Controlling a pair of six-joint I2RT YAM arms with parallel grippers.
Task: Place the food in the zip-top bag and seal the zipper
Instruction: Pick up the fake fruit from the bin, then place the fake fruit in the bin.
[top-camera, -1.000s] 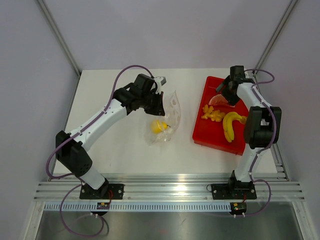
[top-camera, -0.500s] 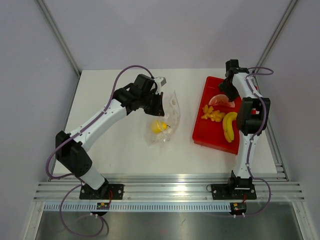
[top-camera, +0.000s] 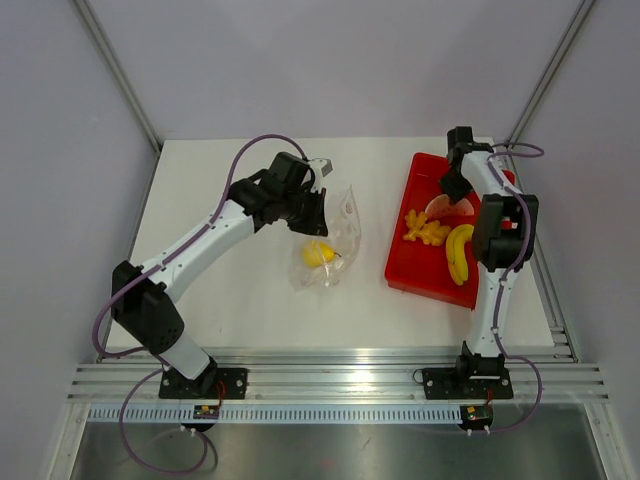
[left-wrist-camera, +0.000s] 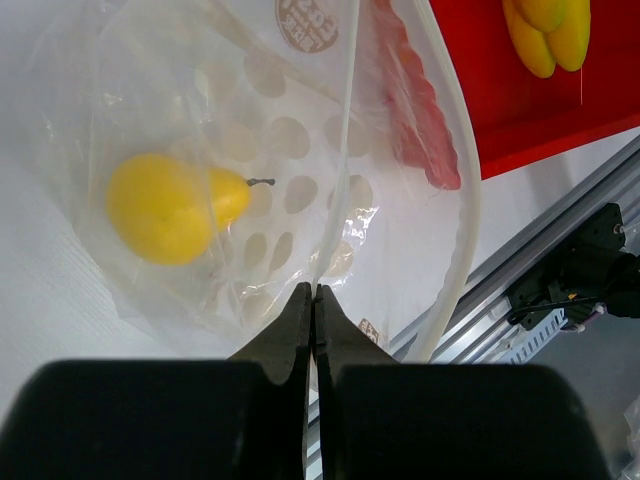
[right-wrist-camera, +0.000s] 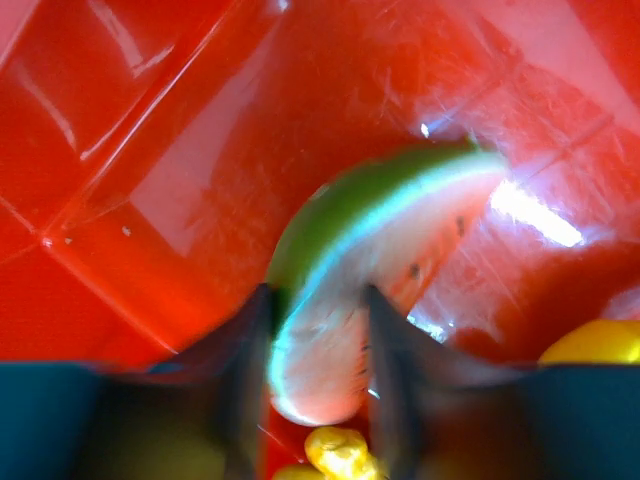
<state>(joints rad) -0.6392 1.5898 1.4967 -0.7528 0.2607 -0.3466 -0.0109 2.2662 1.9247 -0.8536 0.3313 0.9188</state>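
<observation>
Pink watermelon slice (right-wrist-camera: 372, 255) straddled by right tool (right-wrist-camera: 317, 305) — grip unclear; left tool (left-wrist-camera: 313, 293) clamps zip-top bag (left-wrist-camera: 290, 135).

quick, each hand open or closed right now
left hand: closed, pinching the zip-top bag edge
right hand: astride the watermelon slice, grip cannot be told

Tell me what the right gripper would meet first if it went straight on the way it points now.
Most likely the watermelon slice: it lies straight ahead, between the fingers of the right gripper. Behind it is only the floor of the red tray. The picture is blurred, so depth is uncertain.
</observation>
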